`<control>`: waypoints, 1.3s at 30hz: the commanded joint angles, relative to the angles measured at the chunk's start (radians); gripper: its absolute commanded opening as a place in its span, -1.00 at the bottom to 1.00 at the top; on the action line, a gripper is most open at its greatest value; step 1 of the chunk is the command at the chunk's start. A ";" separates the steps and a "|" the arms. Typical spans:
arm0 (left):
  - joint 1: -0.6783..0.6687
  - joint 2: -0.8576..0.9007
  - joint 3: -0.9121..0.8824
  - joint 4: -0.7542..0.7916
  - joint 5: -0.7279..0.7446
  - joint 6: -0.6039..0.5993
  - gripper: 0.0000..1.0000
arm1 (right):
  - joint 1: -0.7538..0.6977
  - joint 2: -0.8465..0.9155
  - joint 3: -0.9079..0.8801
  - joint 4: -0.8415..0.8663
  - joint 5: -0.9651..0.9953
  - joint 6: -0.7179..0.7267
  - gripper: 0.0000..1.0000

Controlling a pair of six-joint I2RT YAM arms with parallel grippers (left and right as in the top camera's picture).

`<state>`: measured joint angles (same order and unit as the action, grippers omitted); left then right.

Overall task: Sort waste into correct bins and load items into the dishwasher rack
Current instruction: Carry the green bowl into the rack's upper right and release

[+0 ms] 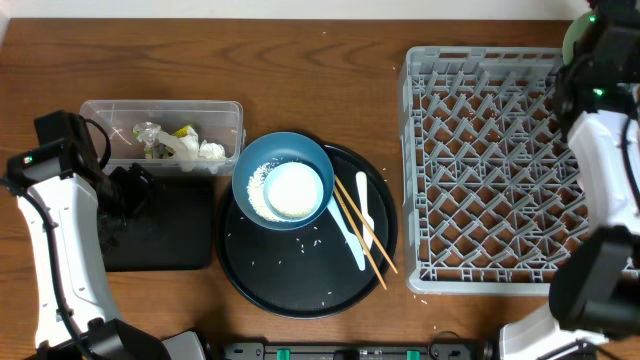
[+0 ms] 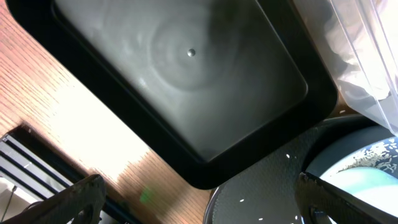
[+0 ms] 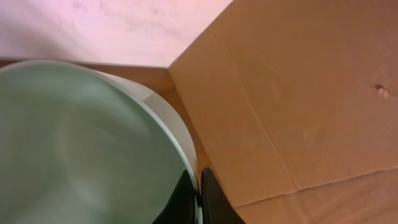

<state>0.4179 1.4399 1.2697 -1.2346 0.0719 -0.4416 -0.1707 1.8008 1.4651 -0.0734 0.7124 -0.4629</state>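
Pale-green bowl (image 3: 81, 143) clenched in R hand (image 3: 198, 182), prob.; L hand (image 2: 206, 198) released over black tray (image 2: 186, 106).

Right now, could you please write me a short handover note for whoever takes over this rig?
Left hand: open, empty, over the black tray.
Right hand: shut on the rim of the green bowl, by the far right corner of the rack.
Done: tissue and packet in the tub.
To do: blue bowl with rice and a cup, spoon and chopsticks on the round tray; nothing visible in the rack.
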 commanded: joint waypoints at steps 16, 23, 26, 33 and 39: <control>0.002 0.002 -0.004 -0.006 -0.002 0.002 0.96 | 0.044 0.192 0.012 -0.009 0.118 -0.084 -0.97; 0.002 0.002 -0.004 -0.006 -0.002 0.002 0.96 | 0.072 0.198 0.012 -0.084 0.117 -0.020 -0.98; 0.002 0.002 -0.004 -0.006 -0.002 0.002 0.96 | 0.086 0.198 0.012 -0.122 0.118 -0.020 -0.98; 0.002 0.002 -0.004 -0.006 -0.002 0.002 0.96 | 0.124 0.196 0.012 -0.290 0.125 0.158 -0.98; 0.002 0.002 -0.004 -0.006 -0.002 0.002 0.96 | 0.152 0.185 0.012 -0.472 -0.029 0.369 -0.98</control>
<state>0.4179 1.4399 1.2697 -1.2343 0.0723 -0.4416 -0.0452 1.9717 1.4925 -0.4976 0.8772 -0.2306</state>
